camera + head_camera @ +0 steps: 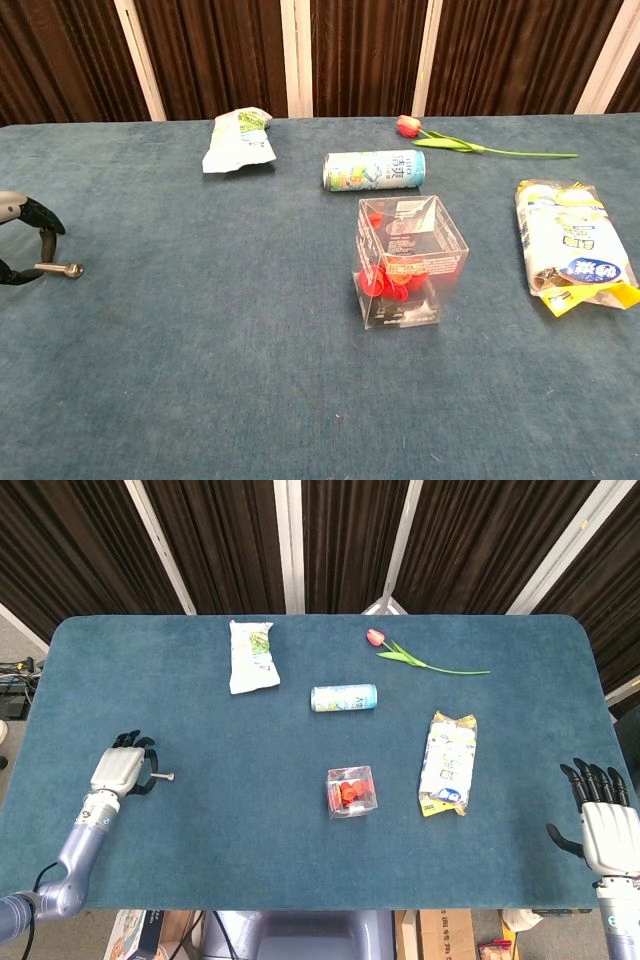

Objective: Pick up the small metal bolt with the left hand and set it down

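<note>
The small metal bolt (161, 776) sticks out to the right from my left hand (119, 770) near the table's left edge. In the chest view the bolt (62, 268) lies level, and the hand's (22, 240) curled fingertips pinch its left end at the frame's left border. Whether the bolt touches the cloth or hangs just above it I cannot tell. My right hand (605, 825) sits at the front right corner, fingers spread, holding nothing.
On the blue table (230, 820) stand a clear box of red pieces (350, 791), a lying can (343, 697), a white-green bag (252, 656), a yellow-white snack bag (447, 763) and a tulip (415, 657).
</note>
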{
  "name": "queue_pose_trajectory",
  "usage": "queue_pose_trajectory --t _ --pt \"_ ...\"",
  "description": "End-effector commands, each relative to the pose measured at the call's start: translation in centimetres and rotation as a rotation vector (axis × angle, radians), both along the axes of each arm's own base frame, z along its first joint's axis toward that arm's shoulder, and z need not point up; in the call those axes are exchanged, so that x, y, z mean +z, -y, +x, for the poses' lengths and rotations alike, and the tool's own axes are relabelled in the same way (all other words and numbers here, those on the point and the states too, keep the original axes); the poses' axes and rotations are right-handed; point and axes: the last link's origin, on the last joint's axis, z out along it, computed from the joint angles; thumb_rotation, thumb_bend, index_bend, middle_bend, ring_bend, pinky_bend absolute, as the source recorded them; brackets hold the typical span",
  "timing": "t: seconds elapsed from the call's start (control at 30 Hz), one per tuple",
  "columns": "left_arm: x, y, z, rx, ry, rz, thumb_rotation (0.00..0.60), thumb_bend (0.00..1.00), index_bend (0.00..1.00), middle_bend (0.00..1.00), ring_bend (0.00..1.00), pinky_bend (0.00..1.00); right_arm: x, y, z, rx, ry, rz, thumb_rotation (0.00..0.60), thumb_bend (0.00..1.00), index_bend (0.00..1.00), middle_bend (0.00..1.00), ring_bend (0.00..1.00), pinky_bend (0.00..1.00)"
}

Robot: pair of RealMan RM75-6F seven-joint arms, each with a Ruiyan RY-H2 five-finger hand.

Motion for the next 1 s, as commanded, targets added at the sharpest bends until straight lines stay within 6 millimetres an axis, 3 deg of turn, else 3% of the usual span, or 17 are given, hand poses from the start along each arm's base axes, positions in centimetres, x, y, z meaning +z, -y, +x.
queue_pose_trajectory --t 0.03,0.8,1.0 --pt "0.2 0.0 0.2 -0.005 0.000 0.007 0.600 0.54 0.56 0.18 0.00 0.06 0.0 0.0 0.0 0.001 0.001 -0.001 0.600 0.23 0.14 0.10 0.10 0.02" --pt "0.1 -0.2 2.8 -0.107 -0.086 0.047 0.600 0.54 0.56 0.18 0.00 0.06 0.2 0.0 0.0 0.003 0.012 -0.008 0.600 0.23 0.14 0.10 0.10 0.02" --pt "0.3 -0.6 3.5 -0.154 -0.242 0.052 0.600 0.54 0.56 0.18 0.00 0.06 0.1 0.0 0.0 0.004 0.016 -0.006 0.600 0.23 0.14 0.10 0.11 0.02"
